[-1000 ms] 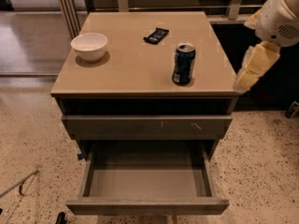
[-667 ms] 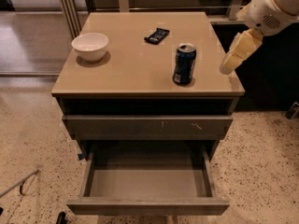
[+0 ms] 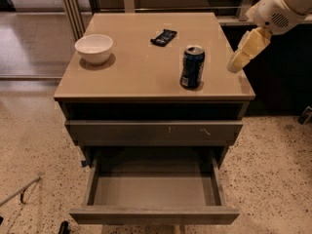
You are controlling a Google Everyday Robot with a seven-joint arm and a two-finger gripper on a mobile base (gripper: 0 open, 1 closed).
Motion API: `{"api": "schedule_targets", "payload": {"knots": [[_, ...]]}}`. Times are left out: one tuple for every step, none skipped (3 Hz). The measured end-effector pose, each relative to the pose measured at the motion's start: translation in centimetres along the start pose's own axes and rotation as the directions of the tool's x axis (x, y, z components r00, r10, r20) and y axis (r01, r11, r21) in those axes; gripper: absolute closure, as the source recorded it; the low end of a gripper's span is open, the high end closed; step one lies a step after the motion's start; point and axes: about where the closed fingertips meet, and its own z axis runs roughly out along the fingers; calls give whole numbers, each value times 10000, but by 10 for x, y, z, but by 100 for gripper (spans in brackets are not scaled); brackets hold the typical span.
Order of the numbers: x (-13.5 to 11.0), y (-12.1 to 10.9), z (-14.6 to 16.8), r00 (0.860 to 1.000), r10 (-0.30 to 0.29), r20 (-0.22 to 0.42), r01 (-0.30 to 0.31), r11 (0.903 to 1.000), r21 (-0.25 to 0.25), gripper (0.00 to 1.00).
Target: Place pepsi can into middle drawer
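The pepsi can (image 3: 192, 67), dark blue with a silver top, stands upright on the right front part of the cabinet top. The middle drawer (image 3: 153, 190) is pulled out below, with a plain front and a smooth grey inside with nothing in it. My gripper (image 3: 237, 64), cream-coloured, hangs from the white arm at the upper right. It is above the cabinet's right edge, to the right of the can and apart from it. It holds nothing that I can see.
A white bowl (image 3: 94, 48) sits at the left of the tan cabinet top (image 3: 136, 67). A flat black wrapped bar (image 3: 163, 36) lies at the back middle. A closed drawer front with white scuff marks (image 3: 153, 131) is above the open drawer. The floor is speckled.
My gripper and arm have moved back and to the left, from beside the cabinet's right front corner to above its right edge. The can has not moved.
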Motion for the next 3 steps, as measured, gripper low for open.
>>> {"api": "schedule_targets", "payload": {"knots": [[4,0,14,9987,380,340,-381,9993,34,0],[5,-1,26,9954,672,689,-676,9977,46,0],[4,-4,43,9871,1003,1244,-1012,9949,9,0]]}}
